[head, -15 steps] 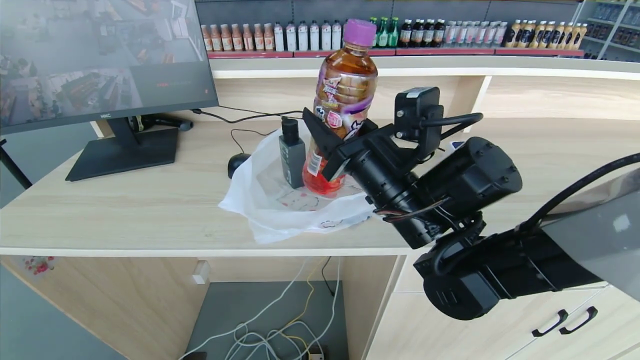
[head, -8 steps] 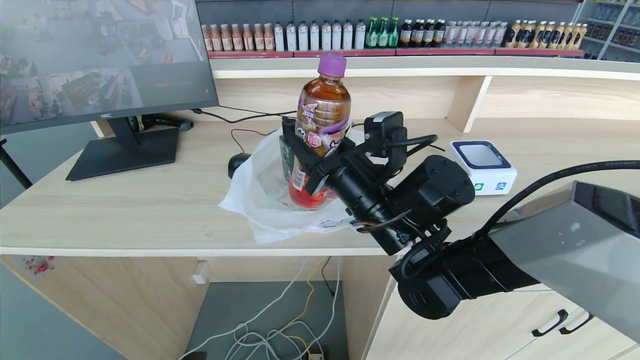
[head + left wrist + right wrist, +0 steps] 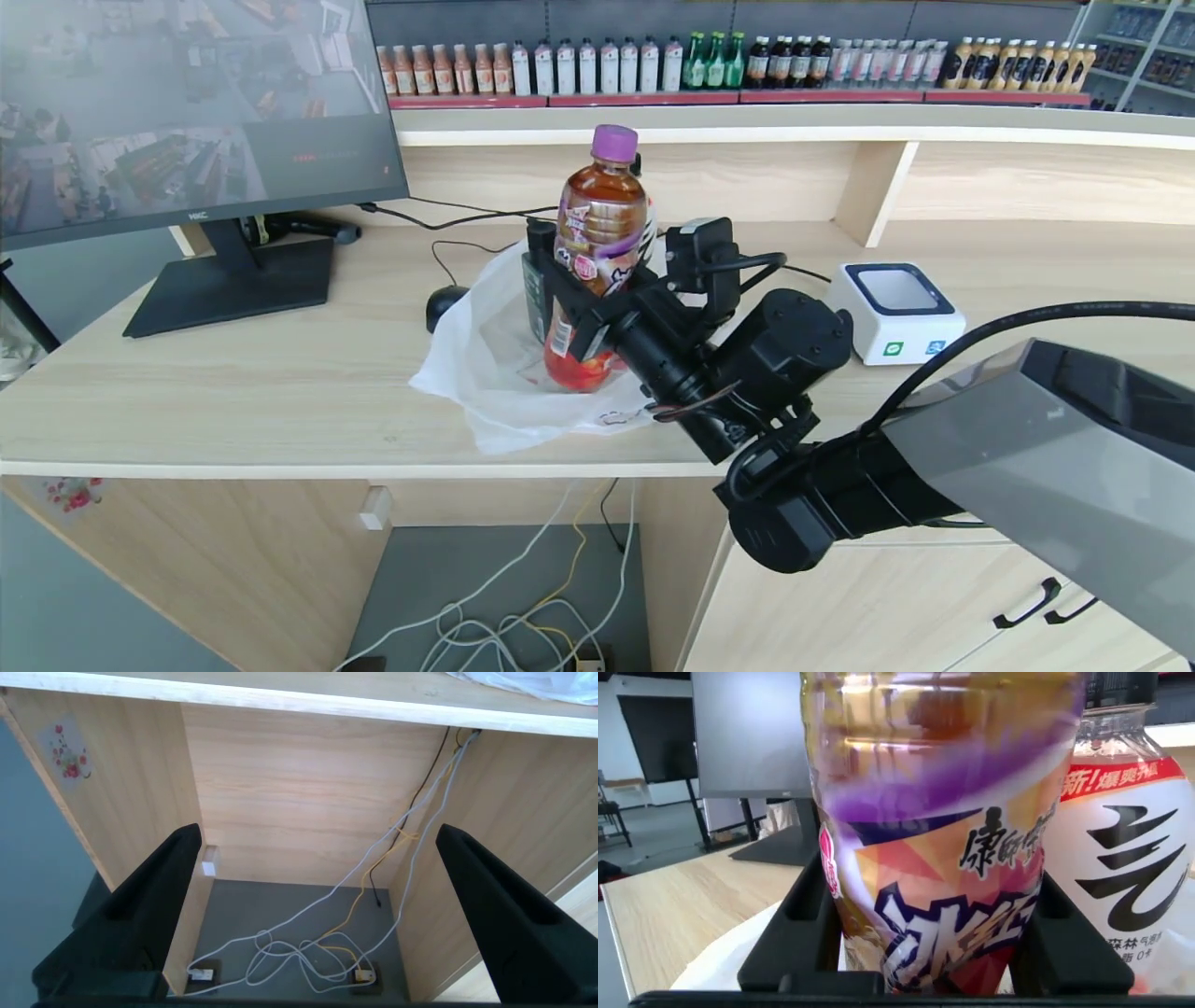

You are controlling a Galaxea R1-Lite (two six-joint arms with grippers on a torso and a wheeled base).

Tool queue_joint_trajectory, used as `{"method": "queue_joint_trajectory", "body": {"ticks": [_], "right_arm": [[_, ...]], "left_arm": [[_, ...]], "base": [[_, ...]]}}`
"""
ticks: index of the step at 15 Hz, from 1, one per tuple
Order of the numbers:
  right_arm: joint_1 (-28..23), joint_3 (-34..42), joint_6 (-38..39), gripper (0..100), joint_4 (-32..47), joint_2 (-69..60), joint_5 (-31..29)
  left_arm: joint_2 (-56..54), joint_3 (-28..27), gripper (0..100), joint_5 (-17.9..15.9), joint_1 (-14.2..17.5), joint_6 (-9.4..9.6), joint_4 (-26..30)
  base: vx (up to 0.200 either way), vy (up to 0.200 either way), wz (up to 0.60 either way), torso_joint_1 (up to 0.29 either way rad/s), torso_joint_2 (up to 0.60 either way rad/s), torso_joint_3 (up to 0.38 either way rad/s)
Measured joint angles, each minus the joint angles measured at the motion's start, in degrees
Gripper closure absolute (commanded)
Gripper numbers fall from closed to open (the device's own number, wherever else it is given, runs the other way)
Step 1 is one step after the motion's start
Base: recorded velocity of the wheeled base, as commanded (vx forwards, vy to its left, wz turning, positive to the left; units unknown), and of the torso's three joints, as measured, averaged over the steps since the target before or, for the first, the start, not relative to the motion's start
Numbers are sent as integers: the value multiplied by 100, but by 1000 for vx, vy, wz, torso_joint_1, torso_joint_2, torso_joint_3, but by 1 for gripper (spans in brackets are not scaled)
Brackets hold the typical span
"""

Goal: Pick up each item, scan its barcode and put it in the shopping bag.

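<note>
The left hand [image 3: 318, 859] is held in front of the counter [image 3: 233, 392], spread wide and empty. On the counter the shopping bag [image 3: 485, 383] lies open. The tea bottle [image 3: 599, 219] is upright within its mouth, clasped low by the right hand [image 3: 588, 303], with a dark bottle [image 3: 535, 289] at its 9 o'clock. The scanner [image 3: 896, 313] sits at 3 o'clock of the bag. This looks like the bagging step; the next move calls for letting go and backing out without tipping the bottle.

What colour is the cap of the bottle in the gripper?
The cap is purple, best seen in the head view.
</note>
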Motion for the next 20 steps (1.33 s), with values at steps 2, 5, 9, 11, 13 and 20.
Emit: {"method": "queue_joint_trajectory", "body": {"ticks": [2,5,9,11,13,20], "right_arm": [[-17,0,-1,100,0,55,-9],[-9,0,-4,100,5,190,11],[-16,0,-11,100,-30,325,7],[-20,11,-15,100,-63,378,-4],[-20,27,-22,100,-63,427,-6],[-5,50,-41,100,-312,656,-26]], "left_arm": [[0,0,0,-2,-2,0,0],[0,0,0,-2,-2,0,0],[0,0,0,0,-2,0,0],[0,0,0,-2,-2,0,0],[0,0,0,-2,-2,2,0],[0,0,0,-2,-2,2,0]], "base": [[0,0,0,0,0,0],[0,0,0,0,0,0],[0,0,0,0,0,0],[0,0,0,0,0,0],[0,0,0,0,0,0],[0,0,0,0,0,0]]}}
